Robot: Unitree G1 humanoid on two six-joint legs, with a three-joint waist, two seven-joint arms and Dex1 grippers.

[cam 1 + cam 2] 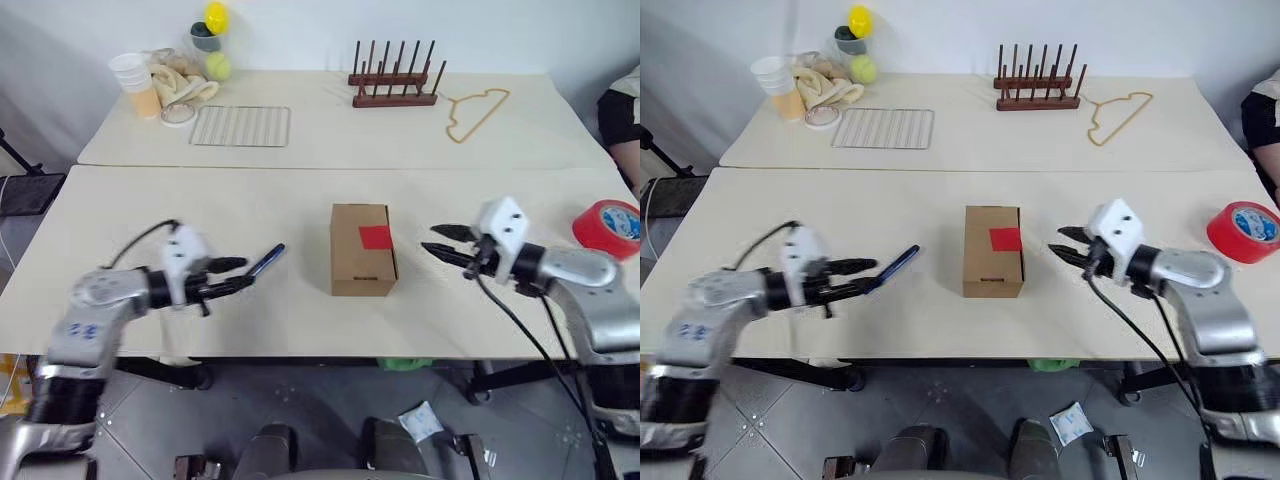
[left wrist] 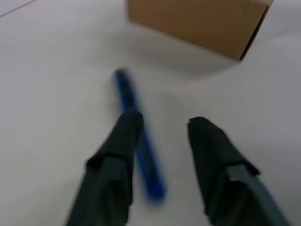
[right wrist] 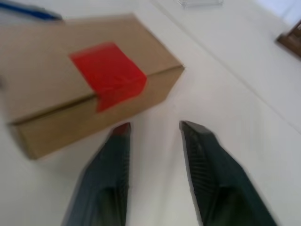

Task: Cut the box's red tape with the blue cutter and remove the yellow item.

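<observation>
blurred: blue cutter (image 2: 136, 136) | cut off: box (image 2: 197, 21) top

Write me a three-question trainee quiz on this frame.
1. True or false: the red tape folds over the edge of the cardboard box on the side facing the right tool.
2. The blue cutter lies nearest: A) the left tool; B) the right tool; C) the thick red roll.
3. What lies on the far table beside the wooden peg rack?
Key: 1 true; 2 A; 3 a wire hanger.
</observation>
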